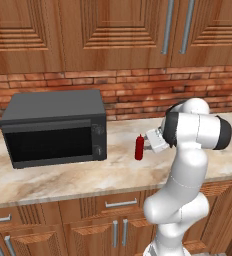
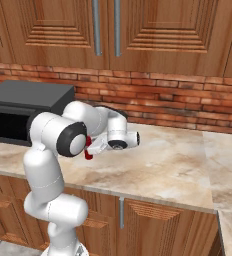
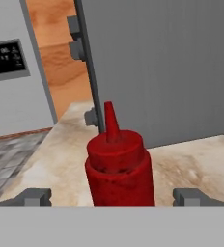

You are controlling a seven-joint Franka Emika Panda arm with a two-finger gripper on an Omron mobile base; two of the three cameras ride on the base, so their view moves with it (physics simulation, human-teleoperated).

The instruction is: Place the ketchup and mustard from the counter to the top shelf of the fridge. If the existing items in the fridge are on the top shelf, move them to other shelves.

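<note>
One ketchup bottle (image 3: pixel 119 166) stands upright on the bench (image 1: pixel 78 175), just right of the microwave (image 1: pixel 55 130). End effector (image 3: pixel 111 198) is level with it, fingers (image 3: pixel 34 197) spread fully, one either side of the body, neither touching; nothing gripped. Judgement: this straddling pose lines it up for a side grasp around the middle of the bottle. Bottle is all red, ribbed shoulder, pointed red nozzle; slender and likely soft-walled, so a closing grip should seat easily.
</note>
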